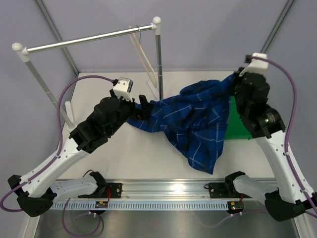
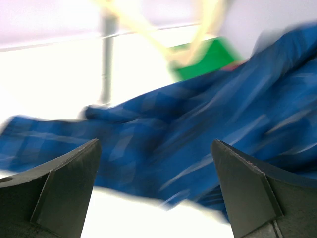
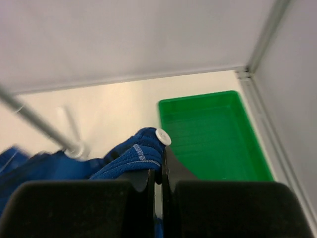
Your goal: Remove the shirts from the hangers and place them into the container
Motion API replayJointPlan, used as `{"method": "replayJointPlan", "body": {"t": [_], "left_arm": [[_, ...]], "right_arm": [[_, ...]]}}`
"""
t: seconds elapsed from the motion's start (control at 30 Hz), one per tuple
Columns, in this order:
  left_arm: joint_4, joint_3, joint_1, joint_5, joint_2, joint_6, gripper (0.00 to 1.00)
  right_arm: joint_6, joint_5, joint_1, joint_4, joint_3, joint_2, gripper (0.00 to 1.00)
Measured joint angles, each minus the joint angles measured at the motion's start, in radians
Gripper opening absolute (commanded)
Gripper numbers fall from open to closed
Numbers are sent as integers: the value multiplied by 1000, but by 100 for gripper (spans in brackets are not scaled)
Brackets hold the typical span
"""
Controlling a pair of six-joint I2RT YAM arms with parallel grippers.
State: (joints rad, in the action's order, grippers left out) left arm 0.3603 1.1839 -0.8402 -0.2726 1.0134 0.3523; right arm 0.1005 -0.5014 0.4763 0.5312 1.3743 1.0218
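shirt: the dark blue checked shirt (image 1: 198,119) is seen off the hanger. it is spread between the two arms over the white table (image 1: 124,153). one end is held up high at the right. the rest is draped down onto the table, with one corner laid near the front edge.
hanger: the wooden hanger (image 1: 146,57) is hung bare by its small hook on the silver rail (image 1: 89,39), at the back, near the rail's right post.
tray: the green tray (image 3: 213,134) is set on the table at the right side. its left part is covered by the shirt in the top view. no cloth is seen lying flat inside it in the right wrist view.
right gripper: the right gripper (image 3: 161,166) is held up above the table, near the tray. its fingers are pressed together on a fold of the shirt, and a white button (image 3: 163,137) is seen right at the tips.
left gripper: the left gripper (image 2: 154,144) is placed at the left end of the shirt. its fingers are spread wide apart. nothing is held between them. the blue cloth is seen just past the tips, blurred.
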Motion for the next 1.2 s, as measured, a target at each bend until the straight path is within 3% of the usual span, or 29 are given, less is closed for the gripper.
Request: {"method": "replayJointPlan", "body": {"t": [0.2, 0.43, 0.63, 0.87, 1.0, 1.03, 1.2], "left_arm": [[141, -4, 48, -121, -55, -95, 99], [131, -66, 66, -130, -119, -152, 99], [105, -150, 87, -134, -150, -172, 99], [103, -225, 121, -150, -157, -192, 99], [104, -245, 149, -158, -157, -202, 99], [106, -246, 154, -166, -157, -205, 99], [109, -246, 161, -196, -157, -216, 99]], "right_arm": [[-14, -57, -330, 16, 221, 121, 0], [-2, -45, -440, 31, 245, 175, 0], [100, 33, -609, 43, 176, 293, 0], [229, 163, -632, 43, 48, 524, 0], [292, 245, -632, 46, -4, 672, 23], [307, 264, -632, 44, -14, 700, 36], [348, 331, -632, 36, -82, 739, 80]]}}
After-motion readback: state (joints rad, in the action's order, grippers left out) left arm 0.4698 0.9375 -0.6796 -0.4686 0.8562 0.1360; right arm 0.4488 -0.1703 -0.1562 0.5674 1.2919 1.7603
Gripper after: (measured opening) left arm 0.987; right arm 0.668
